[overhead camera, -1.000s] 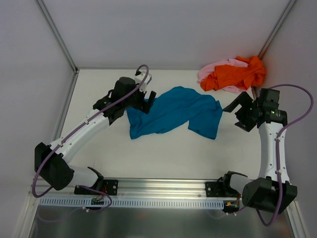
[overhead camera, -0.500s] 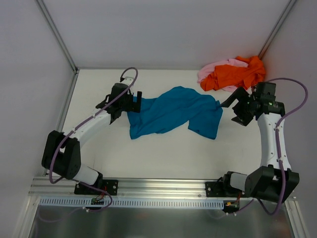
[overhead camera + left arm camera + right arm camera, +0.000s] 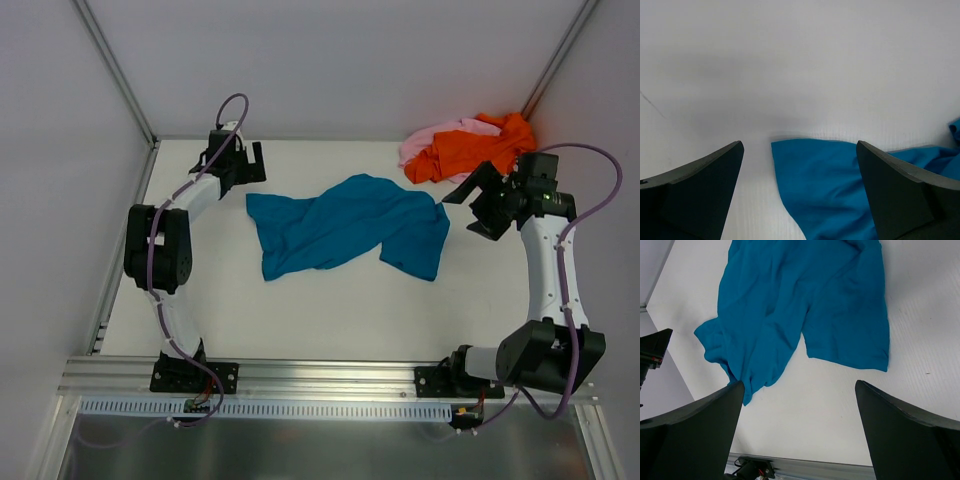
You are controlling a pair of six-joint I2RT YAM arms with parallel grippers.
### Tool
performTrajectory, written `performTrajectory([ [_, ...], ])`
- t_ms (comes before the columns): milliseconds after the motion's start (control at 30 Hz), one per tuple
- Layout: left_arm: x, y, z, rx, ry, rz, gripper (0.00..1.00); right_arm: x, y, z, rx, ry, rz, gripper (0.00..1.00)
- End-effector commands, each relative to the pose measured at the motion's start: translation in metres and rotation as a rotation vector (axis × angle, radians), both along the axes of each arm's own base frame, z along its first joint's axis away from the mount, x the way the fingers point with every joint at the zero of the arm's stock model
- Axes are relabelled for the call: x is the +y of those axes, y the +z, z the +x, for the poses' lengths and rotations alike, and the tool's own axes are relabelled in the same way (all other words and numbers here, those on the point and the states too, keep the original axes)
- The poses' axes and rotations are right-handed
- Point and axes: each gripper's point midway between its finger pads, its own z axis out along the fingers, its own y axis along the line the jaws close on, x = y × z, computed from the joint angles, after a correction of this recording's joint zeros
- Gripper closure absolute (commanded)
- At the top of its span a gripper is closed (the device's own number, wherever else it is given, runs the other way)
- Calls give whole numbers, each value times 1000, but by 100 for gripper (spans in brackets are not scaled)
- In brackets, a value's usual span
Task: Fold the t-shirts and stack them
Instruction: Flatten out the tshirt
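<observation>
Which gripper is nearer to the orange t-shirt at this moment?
Right. The right gripper hangs open just short of the orange t-shirt, on its near side. The left gripper, also open, is far off to the left, past the other end of the teal-blue t-shirt.

White table (image 3: pixel 330 310) is enclosed by pale grey walls (image 3: pixel 330 60); an aluminium rail (image 3: pixel 330 375) is mounted along its near edge.

text: none legible | labels: none | signs: none
</observation>
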Motion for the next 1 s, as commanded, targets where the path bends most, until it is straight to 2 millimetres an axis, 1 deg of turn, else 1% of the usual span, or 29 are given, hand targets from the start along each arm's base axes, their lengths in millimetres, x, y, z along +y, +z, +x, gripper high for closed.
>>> performTrajectory([
  [0, -17, -4, 9, 28, -50, -104, 1, 1, 16, 6, -35, 11, -6, 1],
  [33, -19, -16, 8, 64, -47, -123, 1, 1, 16, 5, -29, 14, -7, 1],
  [100, -21, -23, 8, 89, -55, -154, 1, -1, 13, 7, -19, 12, -14, 0],
  [133, -24, -29, 7, 106, -56, -172, 2, -1, 16, 9, -22, 12, -15, 0],
  [200, -30, -32, 6, 126, -78, -198, 2, -1, 16, 10, -20, 12, -17, 1],
  [367, -29, -53, -3, 198, -68, -209, 2, -3, 15, 16, -15, 9, -17, 1],
  [567, -18, -65, -14, 238, -52, -194, 2, -3, 13, 18, -11, 5, -15, 1],
  [667, -12, -67, -18, 245, -39, -188, 2, -3, 12, 18, -10, 7, -15, 1],
  [700, -10, -64, -18, 238, -34, -199, 2, -3, 13, 17, -11, 7, -15, 0],
  [967, -8, -69, -20, 276, -18, -200, 2, -2, 13, 16, -15, 5, -8, 1],
])
